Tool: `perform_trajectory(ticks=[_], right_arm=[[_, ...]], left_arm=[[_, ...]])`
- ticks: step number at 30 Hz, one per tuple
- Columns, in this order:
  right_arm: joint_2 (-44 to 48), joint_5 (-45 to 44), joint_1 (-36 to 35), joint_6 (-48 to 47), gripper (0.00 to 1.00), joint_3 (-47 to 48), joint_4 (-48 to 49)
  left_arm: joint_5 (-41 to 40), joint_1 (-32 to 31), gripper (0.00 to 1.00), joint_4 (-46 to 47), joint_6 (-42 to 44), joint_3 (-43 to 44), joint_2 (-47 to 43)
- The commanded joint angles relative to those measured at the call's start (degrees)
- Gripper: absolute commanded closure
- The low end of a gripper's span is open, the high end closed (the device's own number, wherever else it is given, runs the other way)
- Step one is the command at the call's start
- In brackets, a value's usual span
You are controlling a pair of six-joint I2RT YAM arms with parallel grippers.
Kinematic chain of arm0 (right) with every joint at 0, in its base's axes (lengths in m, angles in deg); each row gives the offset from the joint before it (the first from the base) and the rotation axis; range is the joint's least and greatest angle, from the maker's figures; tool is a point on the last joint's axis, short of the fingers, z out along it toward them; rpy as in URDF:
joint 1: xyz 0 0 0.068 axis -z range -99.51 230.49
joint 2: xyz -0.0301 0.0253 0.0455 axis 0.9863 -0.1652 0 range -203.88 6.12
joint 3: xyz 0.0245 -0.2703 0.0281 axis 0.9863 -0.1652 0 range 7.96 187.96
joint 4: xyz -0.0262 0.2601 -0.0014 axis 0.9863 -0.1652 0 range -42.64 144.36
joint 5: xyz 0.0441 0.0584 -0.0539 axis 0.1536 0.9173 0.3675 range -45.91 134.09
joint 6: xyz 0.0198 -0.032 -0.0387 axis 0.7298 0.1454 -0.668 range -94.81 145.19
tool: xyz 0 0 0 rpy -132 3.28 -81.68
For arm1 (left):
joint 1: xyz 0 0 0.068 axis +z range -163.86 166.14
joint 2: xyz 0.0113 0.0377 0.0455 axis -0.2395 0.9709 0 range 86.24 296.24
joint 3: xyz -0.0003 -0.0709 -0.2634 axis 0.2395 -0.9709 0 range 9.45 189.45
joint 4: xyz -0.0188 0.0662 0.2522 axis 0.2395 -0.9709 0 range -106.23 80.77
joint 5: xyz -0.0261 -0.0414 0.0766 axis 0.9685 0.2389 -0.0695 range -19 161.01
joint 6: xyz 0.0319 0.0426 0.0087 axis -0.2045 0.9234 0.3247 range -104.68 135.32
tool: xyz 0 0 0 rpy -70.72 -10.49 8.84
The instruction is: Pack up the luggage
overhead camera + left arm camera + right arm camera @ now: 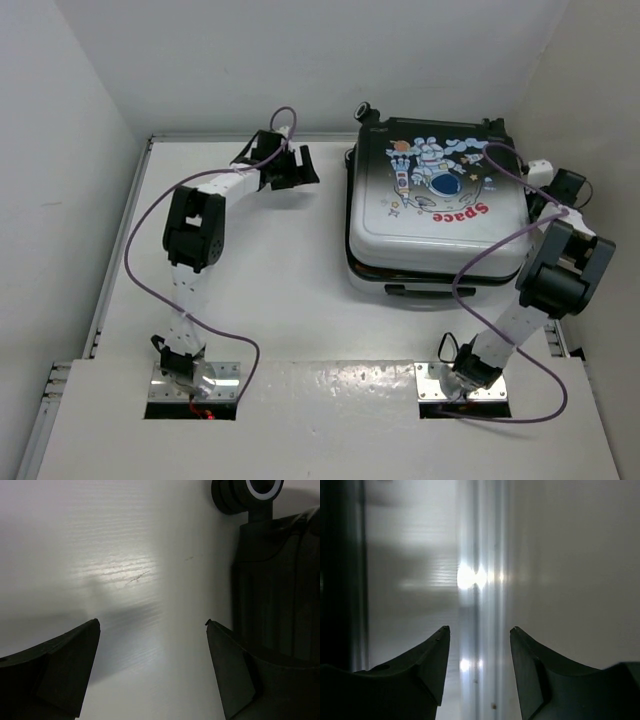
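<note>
Small hard-shell suitcase point(435, 215), white-to-black shell with a cartoon astronaut and red "Space" print, lying flat with the lid down at the back right of the white table point(250, 300). Just left of it, left pincer point(152, 625) spread wide over bare table, nothing between the jaws. Over by the suitcase's right side, right pincer point(480, 630) parted only partway, gripping nothing either.

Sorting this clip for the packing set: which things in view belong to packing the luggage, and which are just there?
Part of the job:
- suitcase, lid down
- left arm, jaws open, empty
- right arm, jaws apart, empty

Just there:
- table
- purple cables
- white walls
</note>
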Motion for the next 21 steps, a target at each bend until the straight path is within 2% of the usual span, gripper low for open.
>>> perform_trajectory(ticks=[1, 5, 9, 12, 17, 21], right_arm=[[-4.74, 1.75, -7.30, -2.45, 0.49, -0.68, -3.97], [-6.69, 0.42, -10.81, -5.45, 0.50, -0.33, -4.59], [-3.36, 4.80, -16.88, -2.20, 0.50, 1.17, -8.71], [-0.20, 6.48, -24.94, 5.51, 0.50, 0.12, -8.62], [3.59, 7.80, -31.82, 11.95, 0.50, -0.85, -9.50], [8.42, 10.61, -37.88, 15.81, 0.50, -3.49, -9.69]], left_arm=[[0.27, -2.70, 0.09, 1.91, 0.93, 3.36, 1.22], [0.88, -4.73, 0.09, 2.44, -0.39, 1.25, 1.84], [-0.07, -4.30, 0.09, 2.96, 0.14, -5.33, -5.25], [-3.41, 0.00, 0.09, 4.55, -0.65, -11.14, -10.54], [-12.20, 7.73, 0.09, -2.64, 1.36, -9.30, -16.42], [-10.11, 17.29, 0.09, -7.31, 5.66, -10.44, -22.40]])
